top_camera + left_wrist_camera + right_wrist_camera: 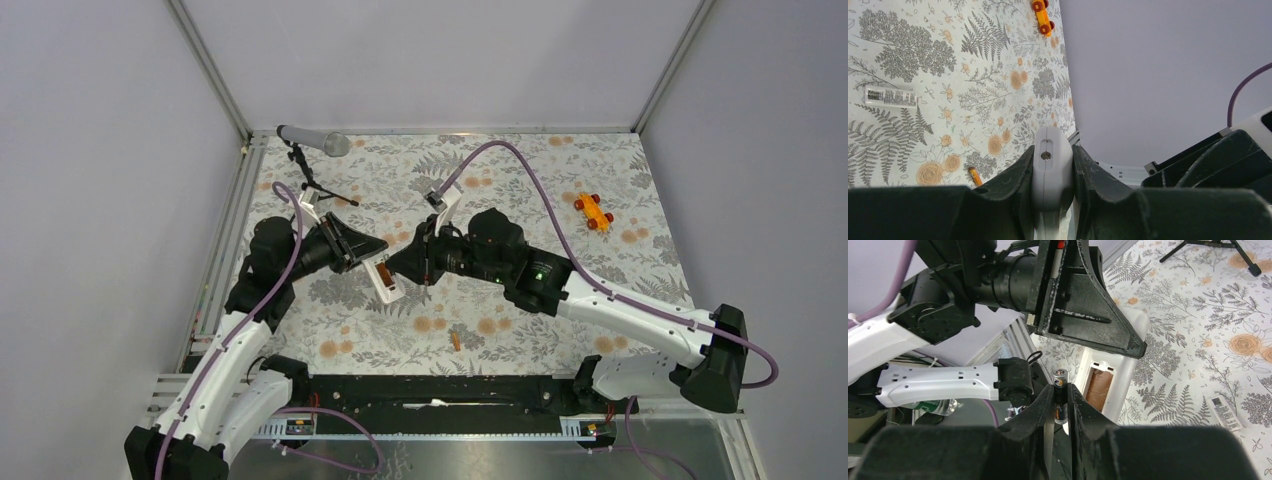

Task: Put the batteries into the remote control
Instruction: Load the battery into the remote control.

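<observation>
Two pincers meet at the remote control (1122,380). The right pincer (1059,392) is closed tight on one battery (1060,380), which stands upright between its fingers with its top end poking out above the tips. That battery sits just beside the remote control, next to the long edge of its open compartment; whether the two touch I cannot tell. The left pincer (1052,159) is clamped firmly on the remote control, one finger on each long side, with a rounded white end sticking out past the fingertips. The compartment faces upward, and something coppery brown shows inside the recess; I cannot tell if that is a battery already seated.

On the flower-patterned desk (520,180), a second battery (455,340) lies on its side, nearer the arm bases than the remote control and a little to its right, well apart from it. A flat white strip (890,96) with dark print lies on the desk, also apart from the remote control. An orange toy car (593,211) with red wheels stands far to the right of the remote control. A grey microphone (315,142) on a black tripod stands behind the remote control and to its left, by the back corner.
</observation>
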`<state>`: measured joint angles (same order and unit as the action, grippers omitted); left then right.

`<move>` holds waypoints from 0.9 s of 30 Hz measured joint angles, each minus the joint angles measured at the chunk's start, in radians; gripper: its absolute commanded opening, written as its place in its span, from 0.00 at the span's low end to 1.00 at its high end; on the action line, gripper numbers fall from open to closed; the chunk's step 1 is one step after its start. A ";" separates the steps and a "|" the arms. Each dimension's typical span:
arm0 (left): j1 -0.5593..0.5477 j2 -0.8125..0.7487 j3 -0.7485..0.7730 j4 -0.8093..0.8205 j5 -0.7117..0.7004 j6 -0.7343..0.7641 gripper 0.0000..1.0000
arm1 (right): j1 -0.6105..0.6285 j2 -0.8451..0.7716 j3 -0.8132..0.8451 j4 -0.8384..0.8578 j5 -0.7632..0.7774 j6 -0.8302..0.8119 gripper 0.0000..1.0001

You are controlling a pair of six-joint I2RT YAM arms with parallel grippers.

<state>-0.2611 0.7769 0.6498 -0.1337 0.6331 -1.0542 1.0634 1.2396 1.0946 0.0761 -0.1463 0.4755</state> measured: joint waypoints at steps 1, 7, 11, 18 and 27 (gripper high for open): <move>0.000 0.000 0.001 -0.004 -0.002 -0.006 0.00 | 0.001 0.004 0.000 -0.002 0.005 -0.003 0.20; 0.000 0.006 0.003 -0.029 -0.003 -0.034 0.00 | 0.014 0.041 0.002 -0.013 0.032 -0.018 0.20; 0.000 0.013 0.003 -0.045 -0.002 -0.054 0.00 | 0.029 0.065 0.002 -0.033 0.061 -0.035 0.20; 0.000 0.013 0.003 -0.046 -0.001 -0.085 0.00 | 0.035 0.074 0.002 -0.043 0.087 -0.055 0.20; 0.000 0.020 0.003 -0.031 0.009 -0.116 0.00 | 0.040 0.105 0.002 -0.033 0.124 -0.063 0.20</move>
<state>-0.2611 0.7971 0.6525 -0.1642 0.6418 -1.1706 1.1038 1.3445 1.0969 0.0433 -0.0219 0.4122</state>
